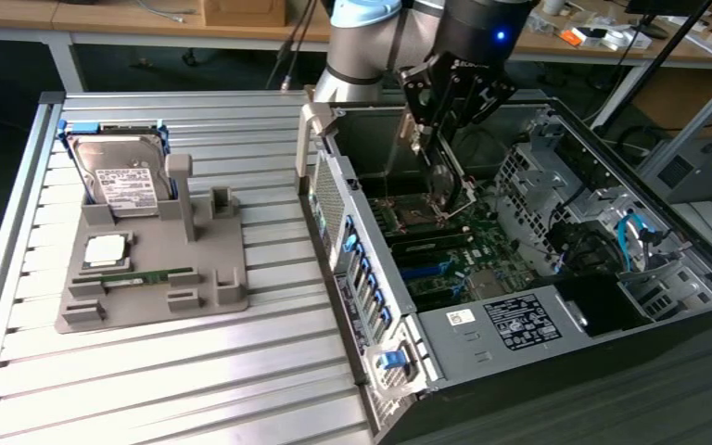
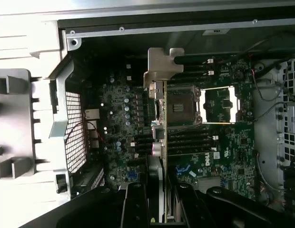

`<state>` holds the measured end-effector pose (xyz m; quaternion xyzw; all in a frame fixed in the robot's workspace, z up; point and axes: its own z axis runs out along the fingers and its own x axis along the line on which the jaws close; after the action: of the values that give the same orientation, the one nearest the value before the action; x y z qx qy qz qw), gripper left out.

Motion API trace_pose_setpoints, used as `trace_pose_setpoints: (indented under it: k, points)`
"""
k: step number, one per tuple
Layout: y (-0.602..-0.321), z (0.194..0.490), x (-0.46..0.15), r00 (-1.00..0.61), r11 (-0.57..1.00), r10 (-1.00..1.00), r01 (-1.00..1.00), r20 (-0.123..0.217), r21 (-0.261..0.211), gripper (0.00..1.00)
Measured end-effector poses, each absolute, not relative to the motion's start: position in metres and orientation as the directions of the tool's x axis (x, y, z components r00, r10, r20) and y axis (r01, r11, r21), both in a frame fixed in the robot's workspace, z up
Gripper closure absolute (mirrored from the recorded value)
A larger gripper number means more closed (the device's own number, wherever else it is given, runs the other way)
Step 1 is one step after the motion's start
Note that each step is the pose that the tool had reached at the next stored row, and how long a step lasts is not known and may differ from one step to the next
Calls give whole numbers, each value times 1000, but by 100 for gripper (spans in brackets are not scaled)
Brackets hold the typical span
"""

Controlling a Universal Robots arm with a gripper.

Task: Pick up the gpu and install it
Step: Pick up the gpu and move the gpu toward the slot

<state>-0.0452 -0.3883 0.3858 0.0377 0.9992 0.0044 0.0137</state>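
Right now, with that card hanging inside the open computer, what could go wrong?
1. The hand pinches the gpu along a thin edge, so the card might tilt or slip in that hold.
2. The gpu hangs over the motherboard, close to the open processor socket. If it came down out of line with its slot, it could knock or scrape parts there.
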Motion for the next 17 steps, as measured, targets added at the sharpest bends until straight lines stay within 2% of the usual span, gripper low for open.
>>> trace_pose_setpoints:
  k: [17]
  points:
    - [-390,371,-17,-997,997,75,75,-27,10,73]
